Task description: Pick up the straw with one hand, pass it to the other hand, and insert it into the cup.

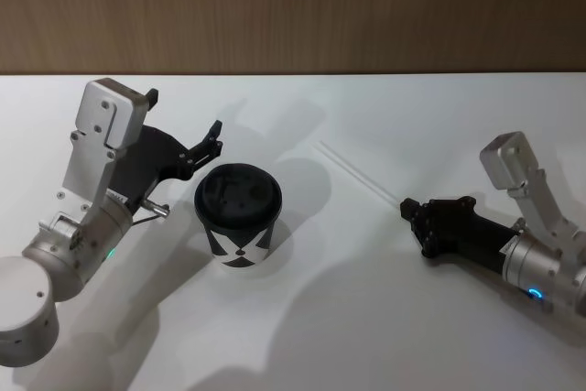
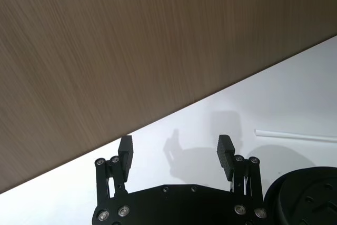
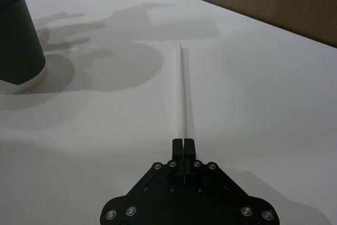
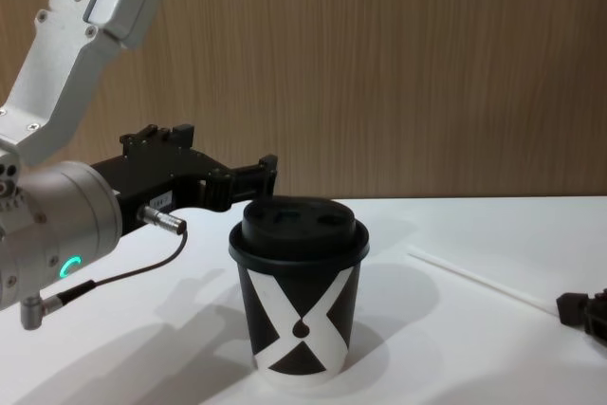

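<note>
The straw [image 1: 359, 174] is thin and white and lies along the white table [image 1: 385, 318], right of the cup. My right gripper [image 1: 406, 211] is shut on its near end. In the right wrist view the fingers [image 3: 179, 147] are pressed together where the straw [image 3: 182, 93] meets them. The black cup [image 1: 238, 214] with its domed lid stands upright at the table's middle; the white X shows in the chest view on the cup [image 4: 299, 315]. My left gripper [image 1: 183, 116] hovers open just left of and behind the cup, holding nothing, with its fingers [image 2: 125, 150] spread wide.
A wood-panelled wall [image 1: 293, 6] runs along the table's far edge. The cup's lid [image 2: 308, 196] sits close beside the left gripper. A black cable [image 4: 123, 272] loops under the left wrist.
</note>
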### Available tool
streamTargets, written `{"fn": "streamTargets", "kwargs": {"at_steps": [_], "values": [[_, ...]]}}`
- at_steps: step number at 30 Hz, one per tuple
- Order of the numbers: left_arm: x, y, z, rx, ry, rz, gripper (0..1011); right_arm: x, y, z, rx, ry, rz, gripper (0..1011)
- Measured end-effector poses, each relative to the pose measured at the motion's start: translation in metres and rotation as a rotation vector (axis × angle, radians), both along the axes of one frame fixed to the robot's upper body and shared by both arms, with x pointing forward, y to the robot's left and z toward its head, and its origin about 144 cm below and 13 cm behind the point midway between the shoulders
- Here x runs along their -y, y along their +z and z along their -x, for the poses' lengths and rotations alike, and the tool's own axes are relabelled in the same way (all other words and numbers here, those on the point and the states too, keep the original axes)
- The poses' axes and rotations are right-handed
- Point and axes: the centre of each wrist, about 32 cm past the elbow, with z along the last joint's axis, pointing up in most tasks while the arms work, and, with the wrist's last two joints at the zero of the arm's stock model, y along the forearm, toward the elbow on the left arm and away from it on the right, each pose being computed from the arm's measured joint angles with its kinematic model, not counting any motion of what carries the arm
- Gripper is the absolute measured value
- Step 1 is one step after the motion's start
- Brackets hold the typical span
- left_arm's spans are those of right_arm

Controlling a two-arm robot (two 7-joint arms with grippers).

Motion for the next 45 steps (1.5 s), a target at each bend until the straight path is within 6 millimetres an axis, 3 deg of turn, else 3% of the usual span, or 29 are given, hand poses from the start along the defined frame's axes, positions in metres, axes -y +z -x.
{"fn": "streamTargets", "kwargs": {"at_steps": [21,34,45], "values": [[0.0,0.0,0.0,0.0,0.0,0.0,1003,-0.01,0.029,-0.011,0.201,-0.002,-0.215,1],[0.0,0.0,0.0,0.0,0.0,0.0,1003,-0.038,0.048,-0.02,0.292,0.077,-0.411,1],[0.0,0.0,0.0,0.0,0.0,0.0,1003,-0.068,0.054,-0.011,0.298,0.156,-0.533,1]]}}
